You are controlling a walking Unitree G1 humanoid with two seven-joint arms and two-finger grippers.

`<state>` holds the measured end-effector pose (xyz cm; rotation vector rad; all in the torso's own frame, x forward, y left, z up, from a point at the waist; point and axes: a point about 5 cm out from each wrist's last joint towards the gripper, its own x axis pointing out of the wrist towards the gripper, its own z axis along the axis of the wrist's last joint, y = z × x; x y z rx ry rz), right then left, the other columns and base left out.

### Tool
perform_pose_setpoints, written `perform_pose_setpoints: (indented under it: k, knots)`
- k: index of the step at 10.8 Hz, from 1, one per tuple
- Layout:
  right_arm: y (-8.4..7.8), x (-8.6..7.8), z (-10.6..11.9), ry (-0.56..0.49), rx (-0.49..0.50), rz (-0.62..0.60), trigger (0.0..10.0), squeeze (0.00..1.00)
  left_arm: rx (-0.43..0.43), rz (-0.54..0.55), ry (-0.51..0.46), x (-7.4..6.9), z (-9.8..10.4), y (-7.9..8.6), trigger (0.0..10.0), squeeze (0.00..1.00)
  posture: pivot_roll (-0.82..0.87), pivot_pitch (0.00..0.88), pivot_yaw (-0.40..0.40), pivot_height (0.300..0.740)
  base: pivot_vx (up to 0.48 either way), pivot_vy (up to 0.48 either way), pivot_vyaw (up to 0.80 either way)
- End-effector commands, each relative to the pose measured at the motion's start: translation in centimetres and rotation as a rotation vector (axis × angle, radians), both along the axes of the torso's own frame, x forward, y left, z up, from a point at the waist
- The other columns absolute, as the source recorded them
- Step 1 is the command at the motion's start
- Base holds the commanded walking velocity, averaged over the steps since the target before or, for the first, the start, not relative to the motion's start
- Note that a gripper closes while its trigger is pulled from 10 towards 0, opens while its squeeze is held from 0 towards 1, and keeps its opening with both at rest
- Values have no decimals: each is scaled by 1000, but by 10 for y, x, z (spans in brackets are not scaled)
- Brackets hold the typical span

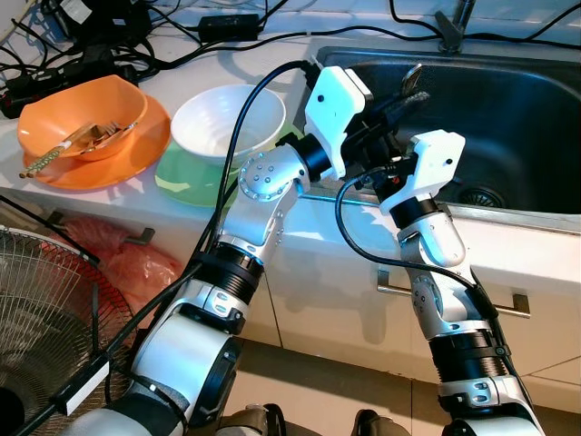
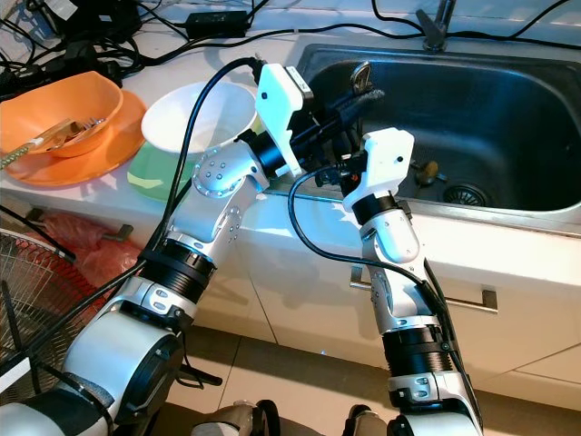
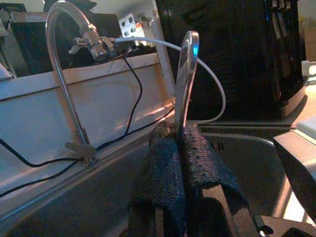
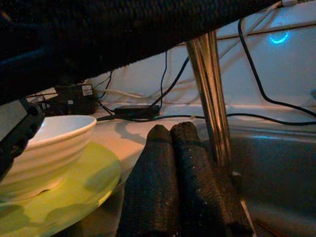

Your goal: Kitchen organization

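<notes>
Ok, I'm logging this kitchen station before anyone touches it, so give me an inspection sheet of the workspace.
Surface: white counter beside a steel sink.
Job's things: metal spoon; white bowl on green plate; orange bowl, holding utensils, on orange plate.
Clutter: small item near the sink drain.
Grippers: left gripper shut on spoon over the sink; right gripper shut, empty, at the sink's edge.
Cables: black cables across the counter's back.
Surroundings: fan, red bag, faucet.

The white kitchen counter (image 1: 136, 204) holds a flat green plate (image 1: 186, 177) left of the steel sink (image 1: 508, 109), an orange plate (image 1: 109, 163) further left, and maybe black cables (image 1: 136, 50) behind.
</notes>
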<state>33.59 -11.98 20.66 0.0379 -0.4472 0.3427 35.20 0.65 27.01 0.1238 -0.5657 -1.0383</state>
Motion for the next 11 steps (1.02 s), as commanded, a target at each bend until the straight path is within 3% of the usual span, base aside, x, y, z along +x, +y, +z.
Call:
perform_pose_setpoints:
  k: [1, 5, 6, 11]
  knots:
    - [-2, 3, 3, 2, 7, -18, 0, 0, 31, -5, -5, -2, -3, 1, 10000, 0, 14, 147, 117, 740, 0, 0, 0]
    - [-3, 4, 2, 7, 4, -27, 0, 0, 59, 16, -10, 0, -6, 1, 10000, 0, 16, 145, 116, 740, 0, 0, 0]
    - [-5, 5, 2, 13, 4, -47, 10000, 0, 85, 40, -19, 1, -9, 2, 10000, 973, 16, 144, 115, 740, 0, 0, 0]
    - [-7, 6, -1, 23, 7, -58, 10000, 0, 68, 55, 1, 1, -11, 3, 10000, 1000, 18, 138, 112, 740, 0, 0, 0]
